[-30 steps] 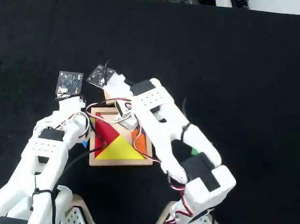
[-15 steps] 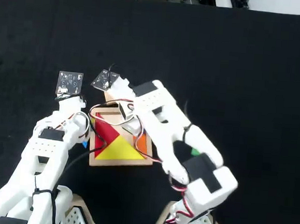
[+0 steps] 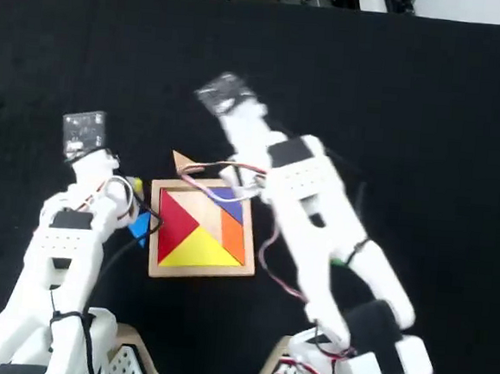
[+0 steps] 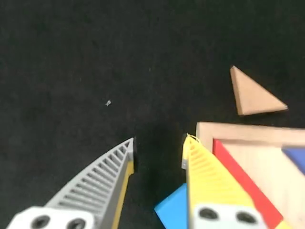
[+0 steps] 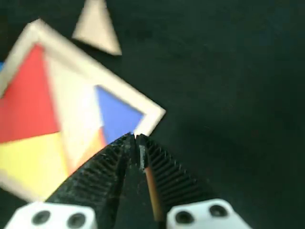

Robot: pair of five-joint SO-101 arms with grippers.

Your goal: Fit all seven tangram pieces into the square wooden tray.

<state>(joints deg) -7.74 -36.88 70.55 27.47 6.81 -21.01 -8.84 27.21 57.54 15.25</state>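
Here, on the desk [image 3: 411, 122], we see the tray [image 3: 200, 272] mostly filled. The blue piece [image 3: 140, 226] lies just beside it, the tan triangle [image 3: 183, 162] off its far corner. Both look light, stiff and thin, so we'd pinch across opposite edges. Left claw [image 4: 159, 145] spread; right claw [image 5: 136, 138] pressed together, empty.

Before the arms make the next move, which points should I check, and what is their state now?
1. Left pincer open, nothing held: ok.
2. Right pincer shut and empty, near the corner of the tray: ok.
3. Tray has free room: ok, a bare strip lies between the red triangle and the blue triangle.
4. Tan triangle outside the tray, nothing touching it: ok.
5. Blue piece beside the tray, next to the left pincer: ok.
6. All seven pieces in sight: cannot tell.
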